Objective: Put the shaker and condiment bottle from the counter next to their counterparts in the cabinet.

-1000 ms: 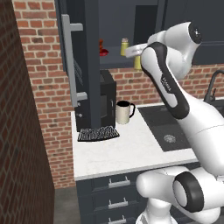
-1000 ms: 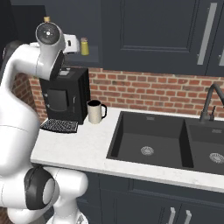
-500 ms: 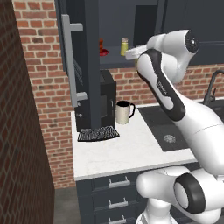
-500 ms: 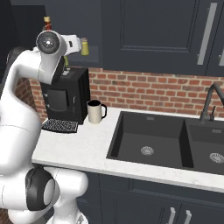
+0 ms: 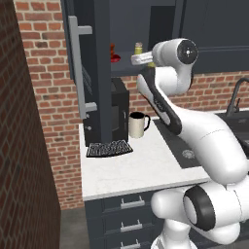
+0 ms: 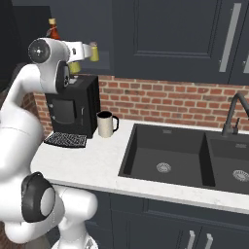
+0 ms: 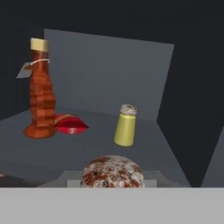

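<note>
Hand view: hand (image 7: 112, 183) clamps the small, light, rigid shaker (image 7: 112, 171) round its body, just short of the yellow counterpart shaker (image 7: 125, 125).

The shaker (image 7: 112, 172) shows just its speckled cap top, its body hidden behind the grey band.

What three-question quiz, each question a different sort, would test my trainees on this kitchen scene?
1. True or false: the cream mug stands on the counter beside the black coffee machine.
2. Choose one: the gripper is shut on A) the shaker, B) the mug, C) a spoon.
3. Fill in: in the hand view, inside the cabinet, the bright yellow shaker stands to the ___ of the red-orange bottle.

Key: 1 true; 2 A; 3 right.
</note>
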You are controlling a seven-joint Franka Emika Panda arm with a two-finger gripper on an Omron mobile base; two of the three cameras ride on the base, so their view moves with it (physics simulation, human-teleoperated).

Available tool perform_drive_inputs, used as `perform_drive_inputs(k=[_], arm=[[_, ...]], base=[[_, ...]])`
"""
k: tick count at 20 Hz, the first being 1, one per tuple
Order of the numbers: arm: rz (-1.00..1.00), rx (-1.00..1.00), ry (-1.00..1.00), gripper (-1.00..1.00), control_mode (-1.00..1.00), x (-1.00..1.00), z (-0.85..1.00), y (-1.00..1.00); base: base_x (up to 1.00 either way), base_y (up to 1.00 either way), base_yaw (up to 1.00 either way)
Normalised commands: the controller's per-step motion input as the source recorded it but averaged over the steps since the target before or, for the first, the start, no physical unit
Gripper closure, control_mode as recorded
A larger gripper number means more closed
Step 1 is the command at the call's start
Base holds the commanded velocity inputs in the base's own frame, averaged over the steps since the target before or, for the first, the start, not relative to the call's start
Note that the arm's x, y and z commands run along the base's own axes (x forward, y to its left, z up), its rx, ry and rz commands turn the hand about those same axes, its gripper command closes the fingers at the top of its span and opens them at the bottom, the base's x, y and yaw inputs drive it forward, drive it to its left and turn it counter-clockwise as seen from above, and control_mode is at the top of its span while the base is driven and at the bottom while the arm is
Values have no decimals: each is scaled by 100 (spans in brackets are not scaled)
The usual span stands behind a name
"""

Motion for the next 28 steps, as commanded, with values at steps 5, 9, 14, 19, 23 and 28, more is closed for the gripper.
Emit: perform_drive_inputs(k=[5,9,14,19,23,28], arm=[[-17,0,-3,100,-100,31,0,0],[-15,2,-1,100,-100,32,0,0],[-10,4,0,100,-100,27,0,-1],[-6,4,0,100,-100,27,0,-3],[-4,3,0,100,-100,27,0,-5],[-1,0,0,100,-100,25,0,-8]], base=[[0,0,0],[0,0,0],[0,0,0],[0,0,0],[0,0,0],[0,0,0]])
